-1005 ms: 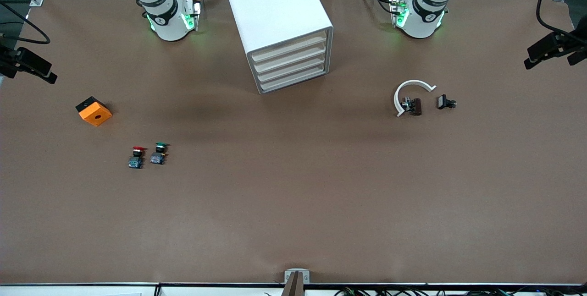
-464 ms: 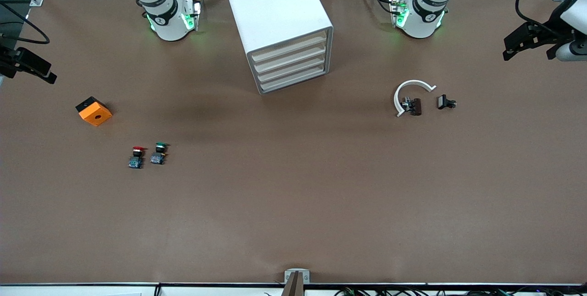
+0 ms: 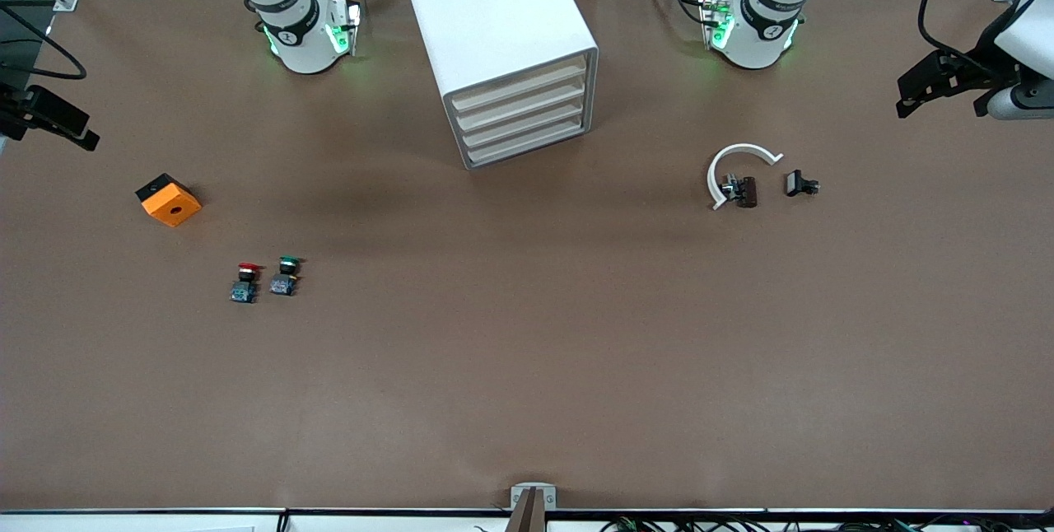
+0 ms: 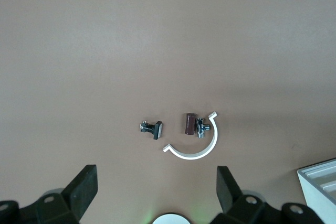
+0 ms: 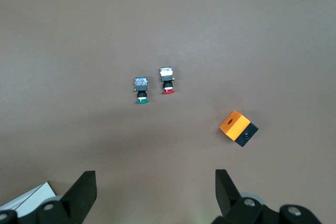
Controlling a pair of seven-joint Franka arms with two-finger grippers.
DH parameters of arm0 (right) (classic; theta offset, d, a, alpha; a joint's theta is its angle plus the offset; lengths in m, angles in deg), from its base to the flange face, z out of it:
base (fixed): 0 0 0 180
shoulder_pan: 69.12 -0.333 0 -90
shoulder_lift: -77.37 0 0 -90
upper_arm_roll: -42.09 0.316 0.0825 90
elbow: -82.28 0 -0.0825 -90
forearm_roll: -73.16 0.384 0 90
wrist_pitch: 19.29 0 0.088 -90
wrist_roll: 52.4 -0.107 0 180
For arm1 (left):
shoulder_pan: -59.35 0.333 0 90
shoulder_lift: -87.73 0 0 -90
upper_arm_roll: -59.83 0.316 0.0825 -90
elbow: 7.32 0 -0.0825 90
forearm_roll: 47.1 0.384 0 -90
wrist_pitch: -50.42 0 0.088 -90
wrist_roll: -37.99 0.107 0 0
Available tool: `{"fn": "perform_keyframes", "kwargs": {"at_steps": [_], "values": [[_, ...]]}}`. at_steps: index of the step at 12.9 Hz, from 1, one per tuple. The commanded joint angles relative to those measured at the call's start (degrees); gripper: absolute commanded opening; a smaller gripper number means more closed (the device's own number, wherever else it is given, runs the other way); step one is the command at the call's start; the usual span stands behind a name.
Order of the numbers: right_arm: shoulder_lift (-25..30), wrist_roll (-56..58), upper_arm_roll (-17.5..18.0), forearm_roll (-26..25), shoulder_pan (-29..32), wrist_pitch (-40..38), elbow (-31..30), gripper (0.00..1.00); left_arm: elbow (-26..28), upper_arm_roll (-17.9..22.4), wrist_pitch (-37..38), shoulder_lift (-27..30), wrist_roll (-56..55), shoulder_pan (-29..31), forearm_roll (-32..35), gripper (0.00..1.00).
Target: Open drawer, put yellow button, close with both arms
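Observation:
The white cabinet stands between the arm bases. Its top drawer is shut flush, as are the three below it. A corner of the cabinet shows in the left wrist view. The yellow button shows in the front and right wrist views. My left gripper hangs open and empty over the left arm's end of the table; its wrist view shows spread jaws over bare table. My right gripper hangs open and empty over the right arm's end, jaws spread in its wrist view.
A red-capped button and a green-capped button lie side by side, nearer the front camera than the yellow button, an orange and black block. A white C-shaped clip, a brown part and a small black part lie toward the left arm's end.
My left gripper has come in from the table's end toward the middle, with more of its arm now in view. My right gripper has barely moved. The objects are still.

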Motion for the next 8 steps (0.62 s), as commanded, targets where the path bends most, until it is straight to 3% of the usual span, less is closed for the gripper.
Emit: {"fn": "perform_keyframes", "kwargs": {"at_steps": [1, 8], "values": [[-0.6, 0.2, 0.2, 0.0, 0.5, -0.4, 1.3, 1.0, -0.6, -0.2, -0.6, -0.1, 0.9, 0.3, 0.0, 1.0], [-0.7, 0.2, 0.2, 0.0, 0.5, -0.3, 1.3, 1.0, -1.7, 0.3, -0.2, -0.7, 0.4, 0.6, 0.1, 1.0]]}}
